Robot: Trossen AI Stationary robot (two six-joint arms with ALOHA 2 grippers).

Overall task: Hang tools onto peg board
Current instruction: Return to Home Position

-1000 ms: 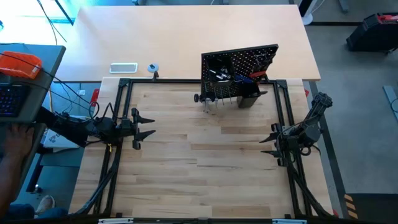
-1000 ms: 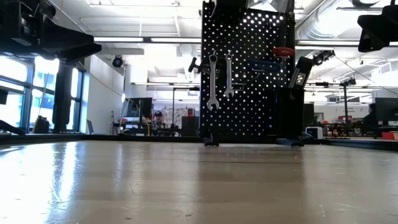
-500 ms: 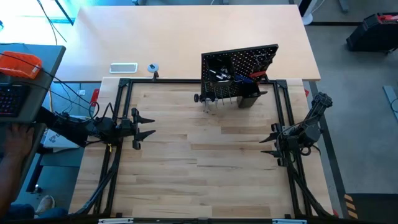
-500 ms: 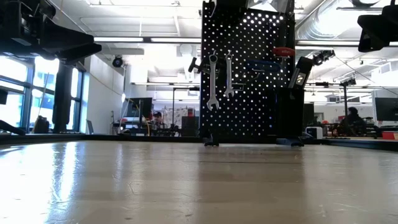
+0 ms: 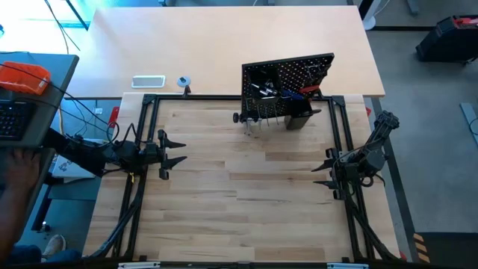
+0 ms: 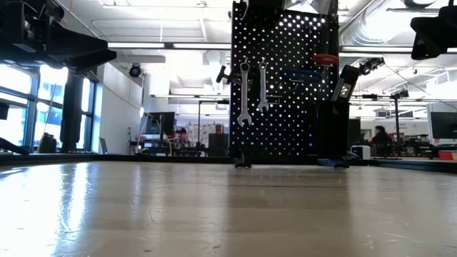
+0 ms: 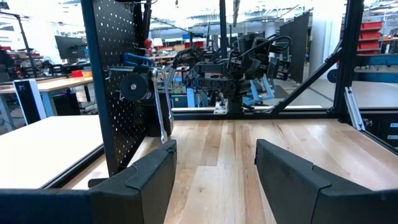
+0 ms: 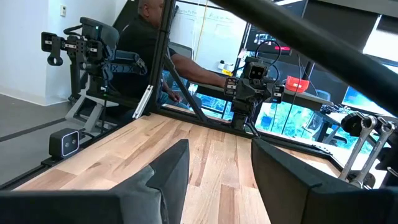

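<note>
The pale wood-plank table [image 5: 239, 194] shone under a bright workshop's ceiling lights. At its far edge stood the black peg board [image 5: 287, 88], upright, with two silver wrenches [image 6: 245, 93] hanging on it. The left gripper [image 5: 181, 150] and the right gripper [image 5: 317, 175] hovered at opposite sides, fingers spread apart.

light: bright overhead | glare: table [image 6: 107, 193] | peg board [image 6: 285, 121] backlit
</note>
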